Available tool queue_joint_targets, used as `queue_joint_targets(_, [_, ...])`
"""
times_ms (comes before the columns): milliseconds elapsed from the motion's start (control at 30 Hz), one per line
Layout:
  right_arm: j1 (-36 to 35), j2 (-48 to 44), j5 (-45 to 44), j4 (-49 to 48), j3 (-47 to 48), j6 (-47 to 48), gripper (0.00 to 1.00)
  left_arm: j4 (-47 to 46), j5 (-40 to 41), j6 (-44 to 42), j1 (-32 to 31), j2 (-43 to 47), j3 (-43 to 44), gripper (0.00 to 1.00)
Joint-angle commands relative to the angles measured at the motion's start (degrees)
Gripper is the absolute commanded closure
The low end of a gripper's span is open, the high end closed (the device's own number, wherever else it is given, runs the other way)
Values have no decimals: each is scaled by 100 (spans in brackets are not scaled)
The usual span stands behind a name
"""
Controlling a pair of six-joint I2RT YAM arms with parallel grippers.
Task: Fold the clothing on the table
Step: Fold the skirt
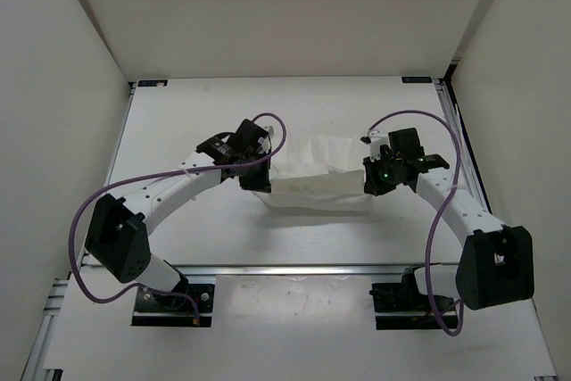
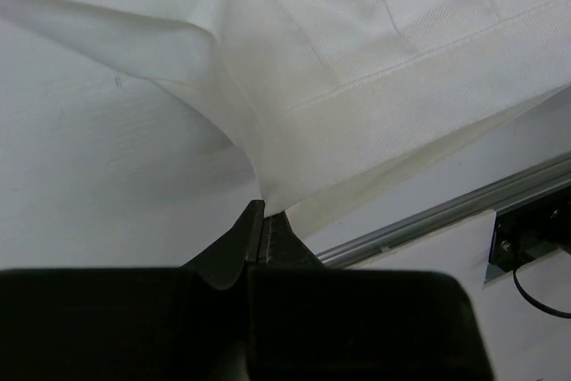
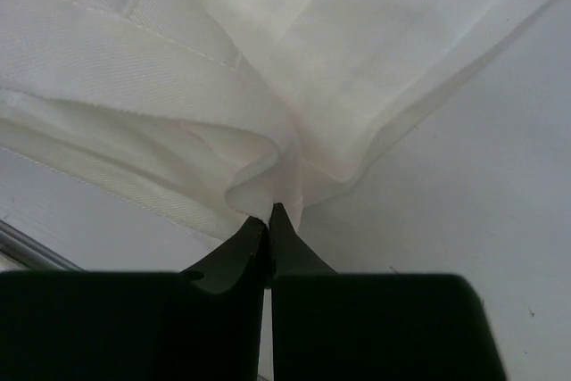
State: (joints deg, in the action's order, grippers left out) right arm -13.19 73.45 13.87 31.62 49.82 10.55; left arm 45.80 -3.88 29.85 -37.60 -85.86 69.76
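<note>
Black left gripper [image 2: 264, 211]: jaws pressed together on a hemmed corner of the clothing [image 2: 375, 69]; the pinched bit itself is hidden between the tips.
Black right gripper [image 3: 269, 213]: jaws clamped on a bunched fold of the clothing; how many layers it grips cannot be made out.
Clothing: thin, white and creased, it is strung between the two grippers over the middle of the table [image 1: 178, 113].
Hidden: in the top view both ends of the clothing vanish under the wrists. White on white blurs its outline, and whether its lower edge touches the surface is unclear.
Edges: a silver rail [image 1: 294, 269] runs along the near edge of the table, close to the clothing. White walls [image 1: 53, 86] close the left, right and far sides.
Open room: bare tabletop lies beyond the clothing toward the far edge, and outside each arm.
</note>
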Motion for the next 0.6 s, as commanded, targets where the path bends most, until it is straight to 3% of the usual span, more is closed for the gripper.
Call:
queue_joint_targets(0, [326,-15,-1062,345,-95,431,96,465,397,-57,157,325,-129,100])
queue_joint_targets(33, [317,-50,-1123,310,-122,431,92,430,414,3,192,342,-164,100])
queue_joint_targets(100, [300,-190,-1202,240,-122,431,72,473,423,-49,297,386,-190,100])
queue_joint_targets(233, [150,-392,-1578,143,-210,378,67,535,589,-110,262,360,-137,100])
queue_joint_targets(267, [150,-454,-1658,117,-219,343,72,570,660,-102,236,308,-42,100])
queue_joint_targets(333, [168,-489,-1721,99,-228,308,100,518,600,-128,236,281,-32,100])
queue_joint_targets(567, [343,-524,-1440,257,-166,360,100,544,528,-93,166,219,29,100])
